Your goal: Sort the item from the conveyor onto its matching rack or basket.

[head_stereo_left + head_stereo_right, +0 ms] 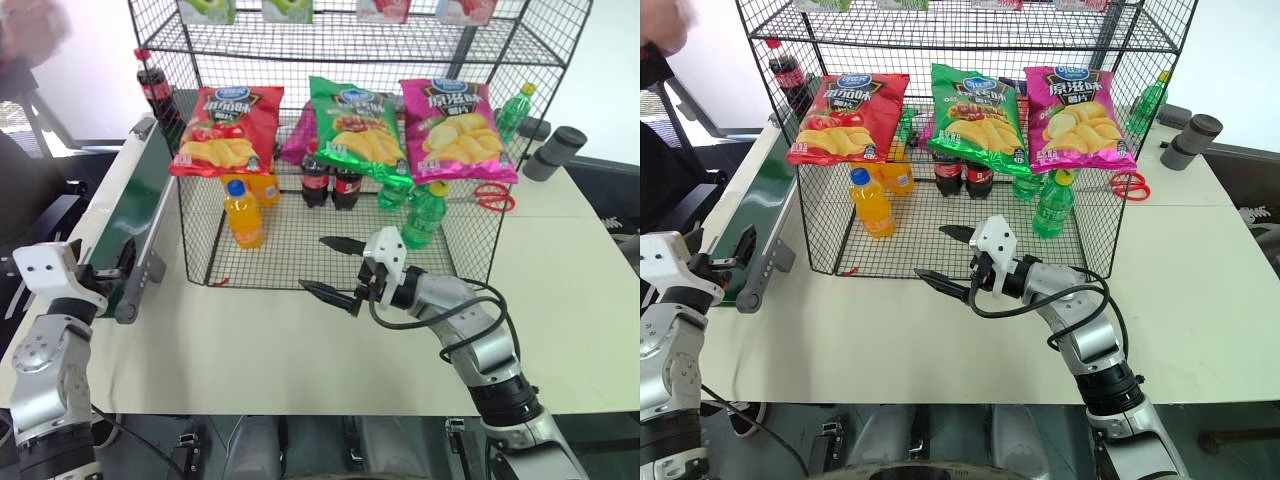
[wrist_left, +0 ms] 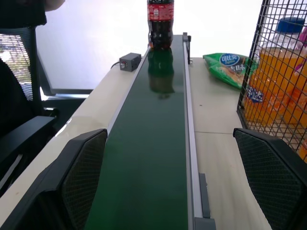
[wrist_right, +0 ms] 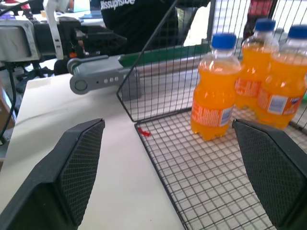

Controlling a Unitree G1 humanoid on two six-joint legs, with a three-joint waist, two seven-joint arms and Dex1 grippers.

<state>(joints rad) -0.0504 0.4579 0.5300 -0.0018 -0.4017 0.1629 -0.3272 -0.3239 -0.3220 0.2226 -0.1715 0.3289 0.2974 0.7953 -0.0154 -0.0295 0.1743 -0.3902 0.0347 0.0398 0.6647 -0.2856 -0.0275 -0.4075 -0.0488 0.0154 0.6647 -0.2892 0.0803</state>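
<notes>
small red-capped plastic cola bottle (image 2: 160, 24) upright at far end of dark green conveyor belt (image 2: 148, 158), left gripper (image 2: 172, 187) jaws spread at near end, right gripper (image 1: 335, 268) spread too; mistimed close could topple it.

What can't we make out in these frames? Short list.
- Cola bottle on the conveyor: top cut off by the left wrist view's edge, cap unseen.
- Two cola bottles in the rack: upper halves hidden behind the green crisp bag in the head views.
- Top-shelf packs: cut by the frame's upper edge.
- Person: blurred at the head view's corner.
- Orange soda labels: print too small to read.
</notes>
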